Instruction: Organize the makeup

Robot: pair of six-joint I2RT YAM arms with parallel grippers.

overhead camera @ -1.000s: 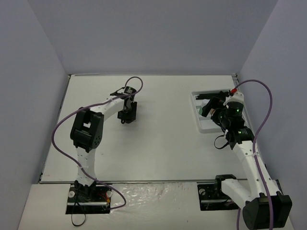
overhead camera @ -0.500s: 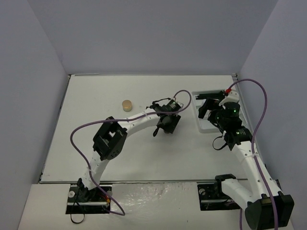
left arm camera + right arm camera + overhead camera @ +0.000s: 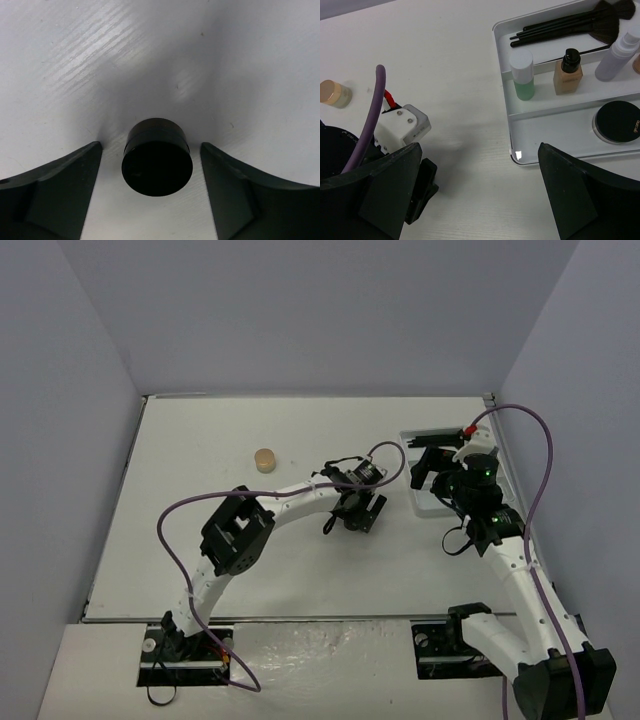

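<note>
Black jar (image 3: 157, 156) stands upright betw. jaws of left gripper (image 3: 360, 518), gap both sides; jaws wide. Right gripper (image 3: 479, 147) wide too, empty, tray (image 3: 545, 132) just ahead-right.

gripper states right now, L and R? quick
Left gripper: open, straddling a small round black jar, not gripping it.
Right gripper: open, holding nothing.

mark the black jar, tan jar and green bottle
black jar (image 3: 157, 164): left wrist view, on its round face
tan jar (image 3: 264, 459): top external view, centre of its lid
green bottle (image 3: 524, 84): right wrist view, green body under the cap
</note>
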